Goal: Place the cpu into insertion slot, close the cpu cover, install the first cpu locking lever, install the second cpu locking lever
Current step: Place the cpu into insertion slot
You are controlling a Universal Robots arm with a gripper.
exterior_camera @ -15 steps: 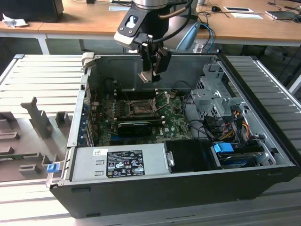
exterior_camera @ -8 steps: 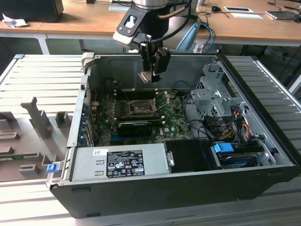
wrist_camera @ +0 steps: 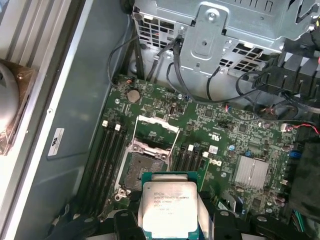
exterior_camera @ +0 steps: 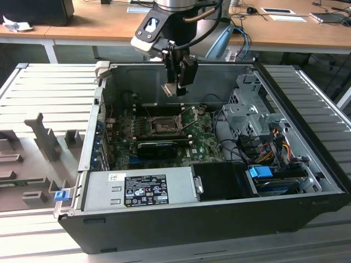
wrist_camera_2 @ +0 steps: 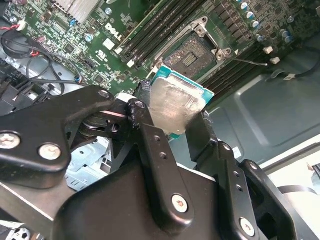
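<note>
your gripper is clamped on the one cpu, gripping it by two opposite edges so its pale face stays free. it hangs in the air above the green motherboard in the open computer case, apart from the single insertion slot. the one cpu cover stands swung up, leaving the pin grid bare, i judge, to take the chip.

Exterior view looks down into the open computer case. Both wrist views closely face its board, sharing the socket.
</note>
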